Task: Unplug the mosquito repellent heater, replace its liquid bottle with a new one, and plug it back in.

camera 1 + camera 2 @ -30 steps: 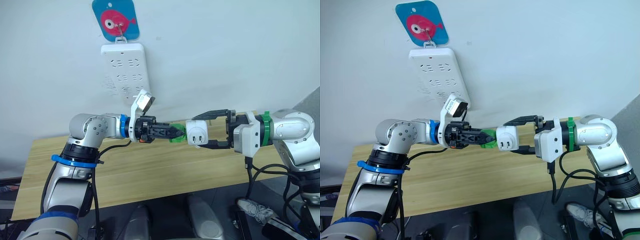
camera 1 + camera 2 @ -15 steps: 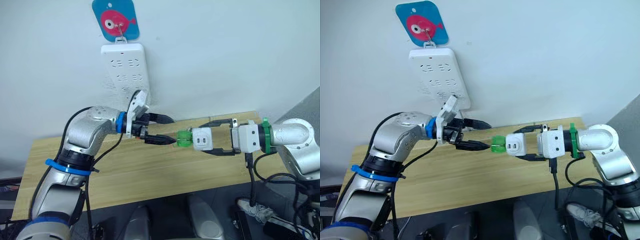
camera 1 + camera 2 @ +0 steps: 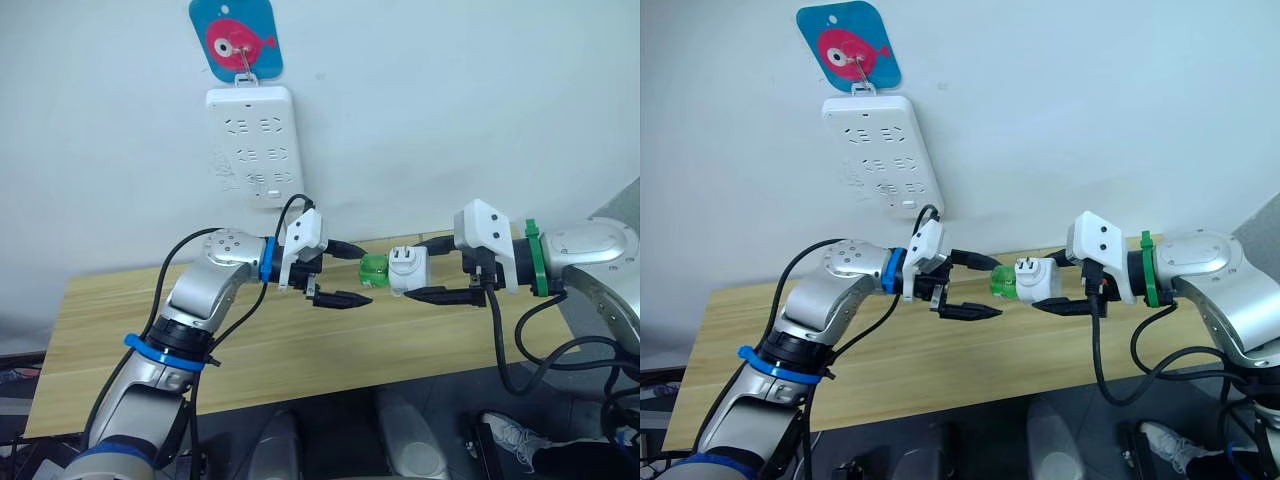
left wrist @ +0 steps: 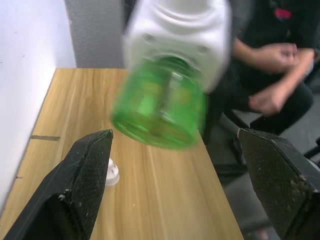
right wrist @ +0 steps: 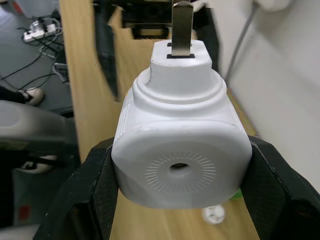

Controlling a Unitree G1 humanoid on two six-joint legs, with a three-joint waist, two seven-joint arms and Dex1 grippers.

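The small white rounded plastic heater (image 3: 410, 270), unplugged, hangs above the wooden tabletop (image 3: 120, 330), pinched in the right gripper's (image 3: 432, 270) jaws. Its green translucent bottle (image 3: 374, 270) (attached, apparently) faces the left gripper's (image 3: 345, 275) spread jaws. Replugging into the white wall power strip (image 3: 255, 145) remains.

Bright, even light; blurred wrist close-ups

No words, brands or numbers can be read anywhere; the blue wall tag (image 3: 238, 38) bears a pink fish picture
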